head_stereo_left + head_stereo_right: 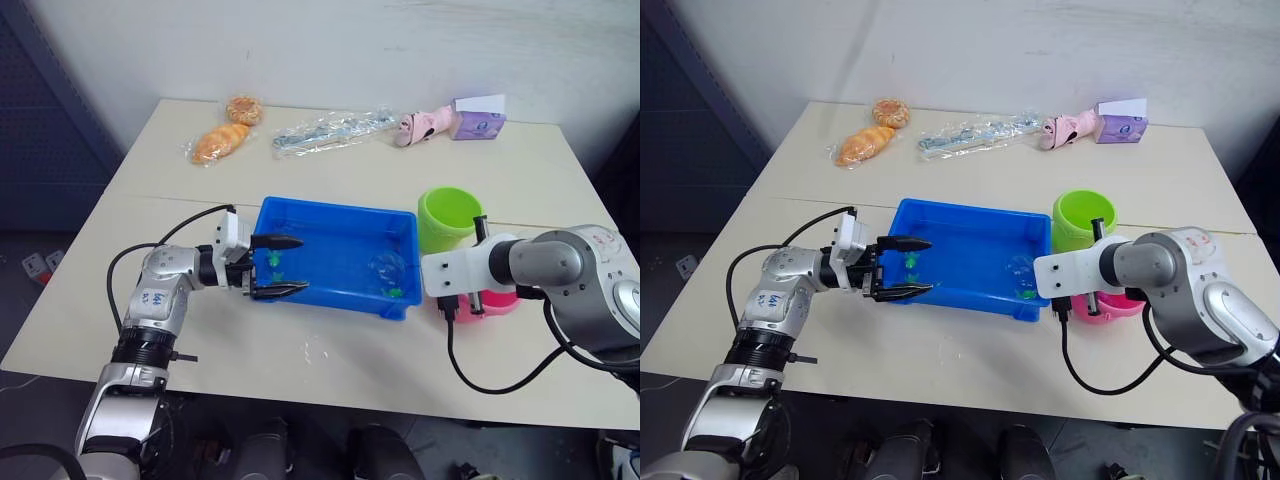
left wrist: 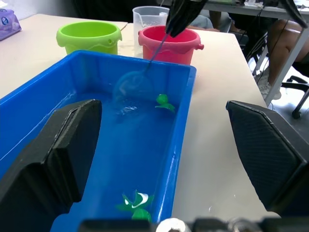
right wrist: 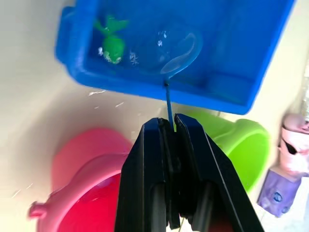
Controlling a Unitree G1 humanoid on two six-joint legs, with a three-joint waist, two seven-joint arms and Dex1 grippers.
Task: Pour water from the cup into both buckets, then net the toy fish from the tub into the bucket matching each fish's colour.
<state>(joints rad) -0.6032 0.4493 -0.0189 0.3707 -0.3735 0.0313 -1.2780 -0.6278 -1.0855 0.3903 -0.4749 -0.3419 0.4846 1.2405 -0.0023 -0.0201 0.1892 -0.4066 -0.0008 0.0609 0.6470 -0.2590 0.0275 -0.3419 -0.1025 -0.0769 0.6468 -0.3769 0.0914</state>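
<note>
We see the left gripper (image 1: 276,267), jaws wide, reaching over the left end of the shallow bright blue plastic tub (image 1: 337,222) near the table's front edge. The right gripper (image 3: 169,126) clamps the light-blue hand net (image 3: 179,51), handle pointing into the tub. Two green toy fish (image 2: 164,102) float there. Beyond stand one lime-green bucket (image 1: 447,217) and one pink bucket (image 2: 170,44).

No readable text; purple packet (image 1: 478,124) bears small logo, possibly lettering, illegible.
</note>
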